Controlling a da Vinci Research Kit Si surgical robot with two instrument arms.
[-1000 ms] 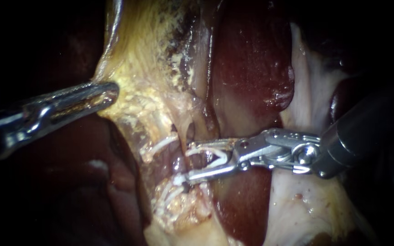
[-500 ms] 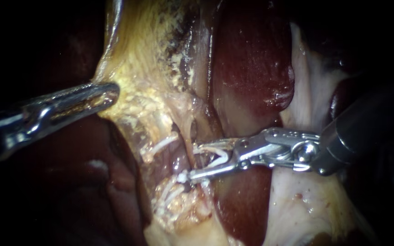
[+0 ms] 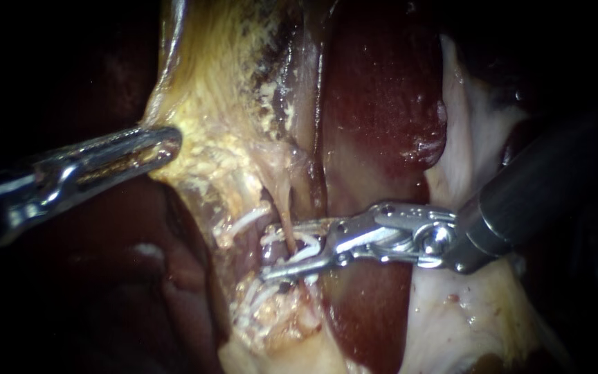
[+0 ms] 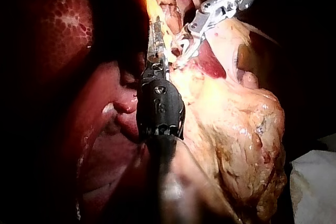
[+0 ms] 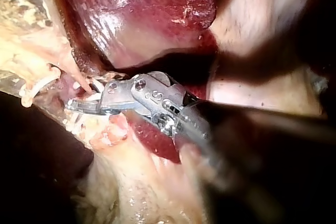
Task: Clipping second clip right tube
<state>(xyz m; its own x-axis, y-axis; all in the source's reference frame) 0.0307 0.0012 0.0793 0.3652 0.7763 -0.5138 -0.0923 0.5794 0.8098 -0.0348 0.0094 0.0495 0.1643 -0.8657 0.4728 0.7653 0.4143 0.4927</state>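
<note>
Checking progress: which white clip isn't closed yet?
The loaded clip in the right instrument, spread open around the tube. The upper clip and lower clips look closed, clear of it.

The left instrument (image 3: 164, 144) and the right instrument (image 3: 282, 248) are bright polished metal at the tip, the right one's shaft darker, duller and smooth. The clip (image 3: 307, 241) it carries looks like white plastic. The liver (image 3: 382, 90) is smooth, wet and glossy; the yellowish fatty tissue (image 3: 202, 131) is rough and grainy.
</note>
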